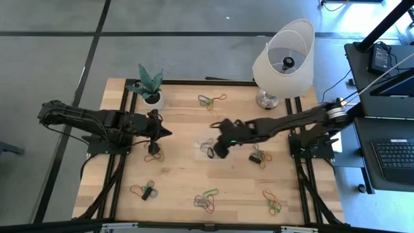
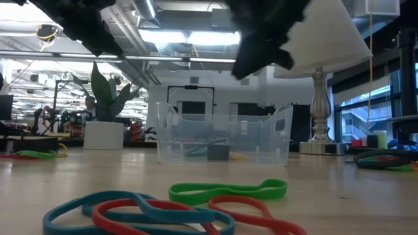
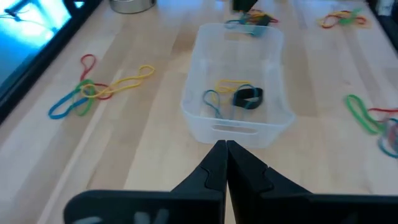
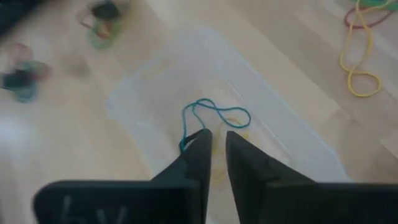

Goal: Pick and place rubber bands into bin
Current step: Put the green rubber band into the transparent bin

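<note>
Few rubber bands (image 3: 233, 96) in bin (image 3: 273, 121) mid-bench; most clusters left near bench edges. Right pincer (image 4: 214, 142) above bin, slightly apart; left pincer (image 3: 225, 149) together.

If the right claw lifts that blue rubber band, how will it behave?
Probably floppy: the blue rubber band already curls in a limp figure-eight beside the right claw over the bin. Likely very light, being a thin loop. It may slip, since the claw looks slightly open.
</note>
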